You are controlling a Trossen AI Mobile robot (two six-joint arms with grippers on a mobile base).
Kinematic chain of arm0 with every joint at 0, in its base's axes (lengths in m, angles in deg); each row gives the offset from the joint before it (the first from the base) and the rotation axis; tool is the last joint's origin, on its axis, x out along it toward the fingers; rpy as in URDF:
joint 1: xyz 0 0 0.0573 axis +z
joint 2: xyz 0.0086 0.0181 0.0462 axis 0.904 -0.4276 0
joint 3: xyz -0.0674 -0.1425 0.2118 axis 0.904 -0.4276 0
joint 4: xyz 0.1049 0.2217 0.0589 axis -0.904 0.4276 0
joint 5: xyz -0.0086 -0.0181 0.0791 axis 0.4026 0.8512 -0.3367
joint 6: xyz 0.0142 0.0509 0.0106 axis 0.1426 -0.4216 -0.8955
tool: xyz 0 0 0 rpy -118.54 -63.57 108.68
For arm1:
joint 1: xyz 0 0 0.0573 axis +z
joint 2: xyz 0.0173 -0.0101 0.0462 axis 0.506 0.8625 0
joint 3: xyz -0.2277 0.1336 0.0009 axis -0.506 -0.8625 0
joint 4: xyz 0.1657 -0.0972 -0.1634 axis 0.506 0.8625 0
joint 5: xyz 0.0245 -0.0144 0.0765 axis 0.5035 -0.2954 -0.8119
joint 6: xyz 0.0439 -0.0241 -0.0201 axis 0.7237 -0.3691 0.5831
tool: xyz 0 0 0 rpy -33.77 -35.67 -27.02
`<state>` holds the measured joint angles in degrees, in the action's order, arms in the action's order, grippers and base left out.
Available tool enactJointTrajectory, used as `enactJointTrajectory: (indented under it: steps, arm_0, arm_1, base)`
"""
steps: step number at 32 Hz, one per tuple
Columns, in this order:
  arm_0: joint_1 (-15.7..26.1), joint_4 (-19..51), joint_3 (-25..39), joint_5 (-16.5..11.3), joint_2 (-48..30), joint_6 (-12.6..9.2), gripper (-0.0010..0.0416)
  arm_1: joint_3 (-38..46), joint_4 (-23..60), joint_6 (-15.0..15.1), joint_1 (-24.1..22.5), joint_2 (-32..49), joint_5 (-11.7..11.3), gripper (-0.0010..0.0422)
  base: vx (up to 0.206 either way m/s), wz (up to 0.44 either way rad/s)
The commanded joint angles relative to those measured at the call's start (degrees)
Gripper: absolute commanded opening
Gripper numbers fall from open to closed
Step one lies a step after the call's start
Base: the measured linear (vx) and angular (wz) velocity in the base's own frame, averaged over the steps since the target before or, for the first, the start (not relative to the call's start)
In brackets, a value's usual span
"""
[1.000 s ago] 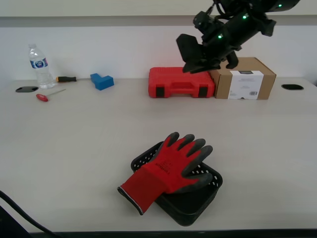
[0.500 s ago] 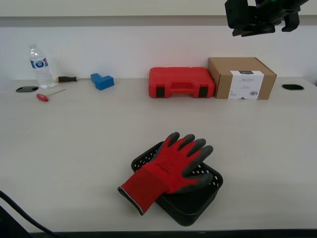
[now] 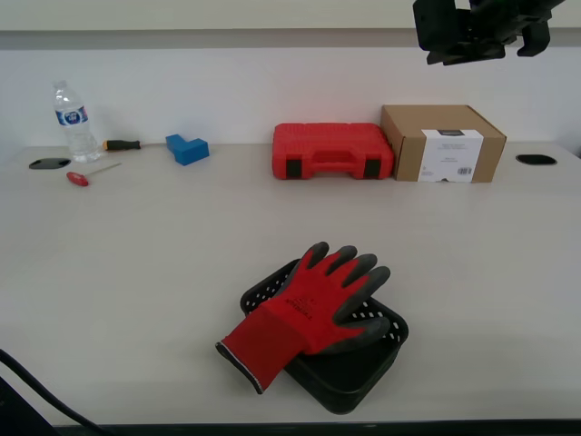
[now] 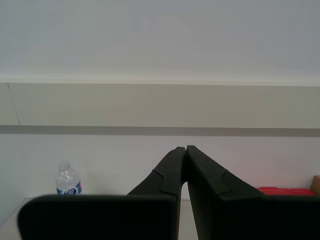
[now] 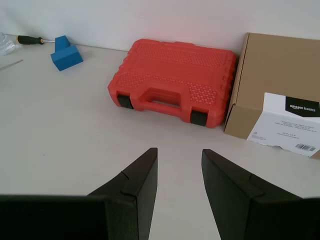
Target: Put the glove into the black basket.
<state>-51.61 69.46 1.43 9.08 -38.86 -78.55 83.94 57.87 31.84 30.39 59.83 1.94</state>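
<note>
The red glove [image 3: 309, 313] with dark grey fingertips lies back-up across the black basket [image 3: 363, 368] in the near middle of the table. Its fingers lie over the basket and its cuff hangs over the rim on the exterior view's left. An arm [image 3: 472, 27] is high at the exterior view's top right, far from the glove. My first gripper [image 5: 178, 151] is open and empty, above the table in front of the red case. My second gripper [image 4: 185, 147] is shut and empty, pointing at the back wall. Neither wrist view shows the glove or basket.
A red tool case [image 3: 332, 151] and a cardboard box [image 3: 443, 143] stand at the back. A water bottle [image 3: 71, 121], a blue block [image 3: 186, 148] and two screwdrivers [image 3: 121, 143] lie at the back on the exterior view's left.
The arm rose from in front of the red case and box to the top right corner of the exterior view, then held still. The glove and basket have not moved.
</note>
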Motion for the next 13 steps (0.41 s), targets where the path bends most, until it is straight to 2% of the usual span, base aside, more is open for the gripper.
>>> enactJointTrajectory:
  steps: [1, 13]
  arm_0:
    - [0.0, -0.1, 0.0, 0.0, 0.0, 0.0, 0.0121]
    - [0.0, -0.1, 0.0, 0.0, 0.0, 0.0, 0.0121]
  arm_1:
    - [0.0, -0.2, 0.0, 0.0, 0.0, 0.0, 0.0]
    - [0.0, -0.2, 0.0, 0.0, 0.0, 0.0, 0.0]
  base:
    - [0.0, 0.0]
    - [0.0, 0.0]
